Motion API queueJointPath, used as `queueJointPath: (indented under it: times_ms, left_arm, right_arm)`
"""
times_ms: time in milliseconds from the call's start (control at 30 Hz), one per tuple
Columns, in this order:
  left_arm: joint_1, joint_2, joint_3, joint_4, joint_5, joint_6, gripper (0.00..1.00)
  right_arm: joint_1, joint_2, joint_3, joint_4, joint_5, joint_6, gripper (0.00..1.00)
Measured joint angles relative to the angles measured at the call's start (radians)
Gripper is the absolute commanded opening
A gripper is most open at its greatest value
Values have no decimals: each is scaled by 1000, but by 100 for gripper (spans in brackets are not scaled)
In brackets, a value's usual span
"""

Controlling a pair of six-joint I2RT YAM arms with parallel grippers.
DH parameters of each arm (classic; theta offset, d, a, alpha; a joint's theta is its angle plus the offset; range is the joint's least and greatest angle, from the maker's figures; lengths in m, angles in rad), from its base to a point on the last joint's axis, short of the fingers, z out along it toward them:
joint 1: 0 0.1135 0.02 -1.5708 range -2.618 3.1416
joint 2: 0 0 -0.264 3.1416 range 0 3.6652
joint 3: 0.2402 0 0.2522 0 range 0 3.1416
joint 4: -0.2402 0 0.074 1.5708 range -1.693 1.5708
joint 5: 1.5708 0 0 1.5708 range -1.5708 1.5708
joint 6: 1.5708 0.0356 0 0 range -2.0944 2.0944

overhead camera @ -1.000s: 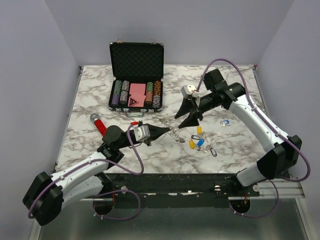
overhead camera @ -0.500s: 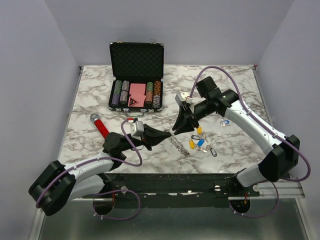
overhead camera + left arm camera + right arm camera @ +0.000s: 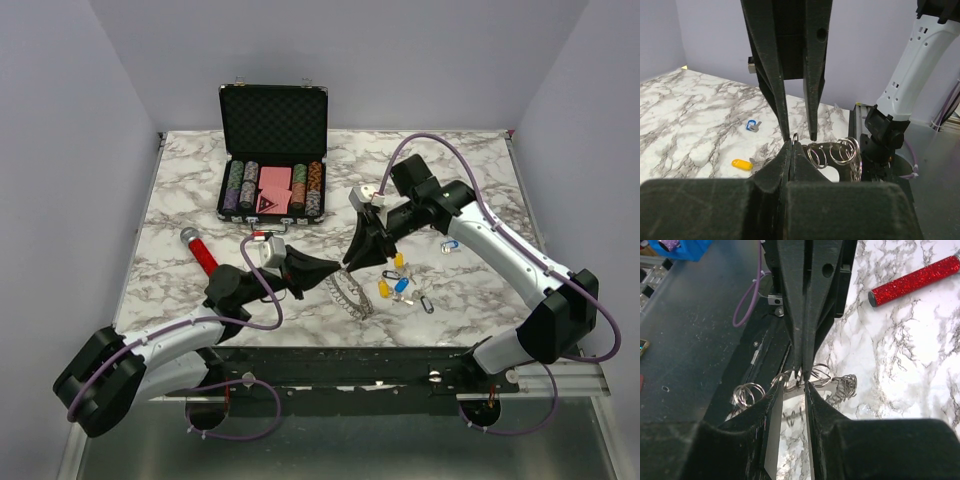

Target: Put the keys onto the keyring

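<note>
The keyring (image 3: 351,292) is a silvery chain of small split rings. It hangs from my left gripper (image 3: 337,267), which is shut on one of its rings (image 3: 794,139) above the table's front middle. My right gripper (image 3: 351,260) is open with a narrow gap, tip to tip with the left one. Its fingertips (image 3: 810,388) stand on either side of the pinched ring (image 3: 799,375). The keys lie on the marble to the right of both grippers: yellow ones (image 3: 399,260) (image 3: 382,288), a blue one (image 3: 402,285) and another blue one (image 3: 450,245) further right. A yellow key (image 3: 741,163) also shows in the left wrist view.
An open black poker chip case (image 3: 272,120) stands at the back. A red glitter microphone (image 3: 200,250) lies at the left and shows in the right wrist view (image 3: 920,280). Small black loops (image 3: 428,303) lie among the keys. The table's front edge runs just below the grippers.
My left gripper has kept the keyring up off the table in about the same place. My right gripper has come down and left until its tips meet the left gripper's tips.
</note>
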Motion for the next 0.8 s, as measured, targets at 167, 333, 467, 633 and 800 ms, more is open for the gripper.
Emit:
queueJointPath:
  times_ms: [167, 333, 467, 633, 800]
  left_arm:
    - [0, -20, -2, -27, -28, 0, 0]
    - [0, -27, -2, -36, -35, -1, 0]
    - [0, -27, -2, -38, -36, -3, 0]
    - [-2, -27, -4, -43, -35, -5, 0]
    - [-2, -33, -6, -53, -32, -4, 25]
  right_arm:
    - [5, 0, -4, 4, -18, 3, 32]
    - [9, 6, -6, 21, -19, 18, 28]
    - [16, 21, -6, 37, -19, 29, 14]
    - [17, 29, -6, 44, -15, 39, 1]
    - [18, 29, -4, 38, -3, 40, 1]
